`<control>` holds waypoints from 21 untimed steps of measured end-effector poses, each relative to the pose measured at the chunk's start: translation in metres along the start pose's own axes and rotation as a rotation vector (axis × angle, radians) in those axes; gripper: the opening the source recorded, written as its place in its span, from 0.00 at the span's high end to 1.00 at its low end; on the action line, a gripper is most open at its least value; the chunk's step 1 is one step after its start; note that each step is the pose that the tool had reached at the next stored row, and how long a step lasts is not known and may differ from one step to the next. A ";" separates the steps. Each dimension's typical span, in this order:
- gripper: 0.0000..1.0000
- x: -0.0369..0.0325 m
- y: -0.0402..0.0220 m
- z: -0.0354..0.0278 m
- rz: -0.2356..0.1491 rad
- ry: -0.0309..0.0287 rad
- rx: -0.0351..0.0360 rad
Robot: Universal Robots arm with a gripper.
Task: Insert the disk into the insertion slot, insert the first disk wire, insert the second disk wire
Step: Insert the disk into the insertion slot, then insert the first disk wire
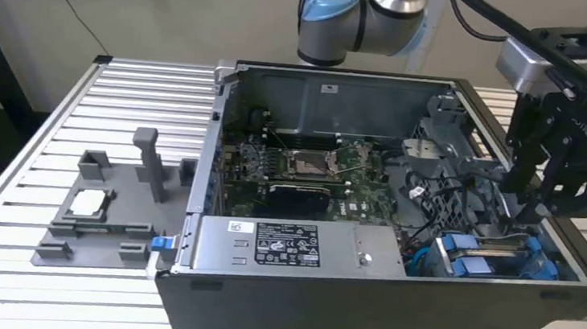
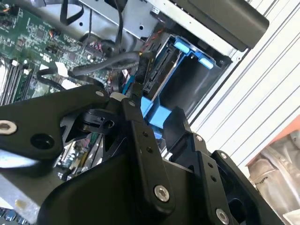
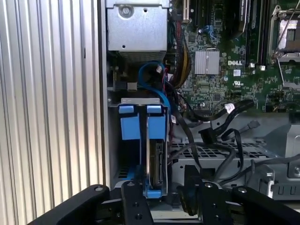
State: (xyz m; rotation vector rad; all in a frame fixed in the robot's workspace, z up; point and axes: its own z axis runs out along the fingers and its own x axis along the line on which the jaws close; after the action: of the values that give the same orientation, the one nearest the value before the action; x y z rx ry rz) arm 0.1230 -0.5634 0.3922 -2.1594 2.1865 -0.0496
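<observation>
Your gripper (image 3: 161, 188) hangs over the corner of the case (image 1: 365, 317) at the exterior view's right. Its jaws stand apart, both raised above the case, clear of the near end of the disk (image 3: 157, 159). In the first wrist view you can see a dark gap between one finger and the disk's side. The other finger (image 3: 134, 197) is above the blue carrier, not touching it.

The disk stands on edge inside the slot (image 3: 139, 100), with the carrier's two blue tabs (image 3: 157, 123) at its far end. In the second wrist view the carrier's blue shows between the two fingers.

A blue cable (image 3: 149, 69) curves just beyond the tabs, and black cables (image 3: 225, 112) run loose beside the slot towards the board (image 3: 225, 61). Whether any cable is plugged into the disk you cannot tell.

In the exterior view, the grey supply box (image 1: 275, 244) lies along the case's front edge, beside the slot. Outside the case, on the slatted table (image 1: 138, 101) at the exterior view's left, sits the grey fixture (image 1: 106, 211) with its upright posts, well apart from your gripper.
</observation>
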 end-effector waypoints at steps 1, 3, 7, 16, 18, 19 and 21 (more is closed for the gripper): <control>0.53 -0.0031 0.0001 0.0002 0.000 -0.0005 0.0089; 0.53 -0.0105 0.0003 0.0003 -0.001 -0.0005 0.0280; 0.53 -0.0155 0.0003 0.0007 -0.019 0.0055 0.0418; 0.53 -0.0151 0.0003 0.0005 -0.073 0.0117 0.0782; 0.53 -0.0150 0.0003 0.0009 -0.076 0.0118 0.0782; 0.53 -0.0150 0.0004 0.0013 -0.079 0.0125 0.0781; 0.53 -0.0149 0.0005 0.0020 -0.087 0.0181 0.0779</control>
State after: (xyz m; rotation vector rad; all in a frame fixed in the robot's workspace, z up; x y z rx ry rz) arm 0.1228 -0.5485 0.3905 -2.2187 2.0621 -0.1567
